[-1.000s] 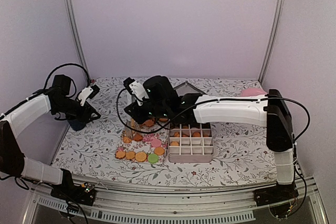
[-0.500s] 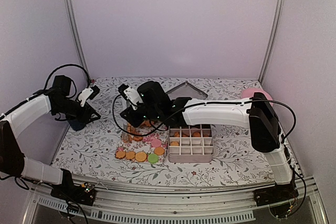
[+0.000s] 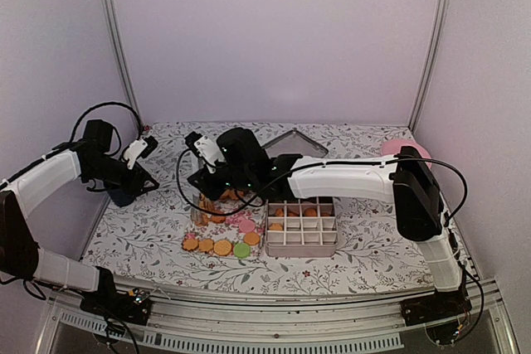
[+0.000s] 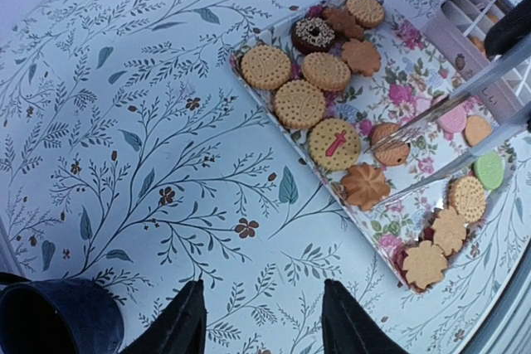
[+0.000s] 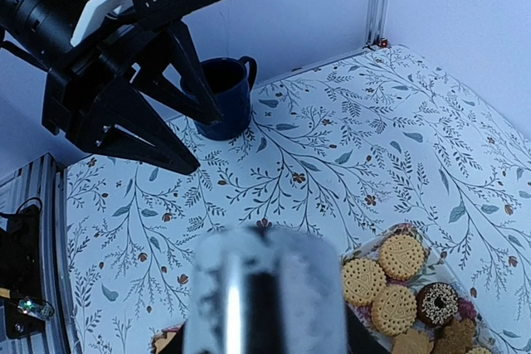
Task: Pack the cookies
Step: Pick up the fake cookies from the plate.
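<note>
Evidently left tool [image 4: 262, 288] hangs released over open tabletop [image 4: 124, 122] left of the tray [image 4: 390, 93] edge; right tool [image 4: 377, 174] among cookies [image 4: 299, 104], grip unclear.

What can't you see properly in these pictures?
Top view: the right arm covers many of the cookies.
Right wrist view: a blurred shiny shape hides everything behind it.
Left wrist view: edges cut off the mug, the divided box and the tongs' handles.
</note>
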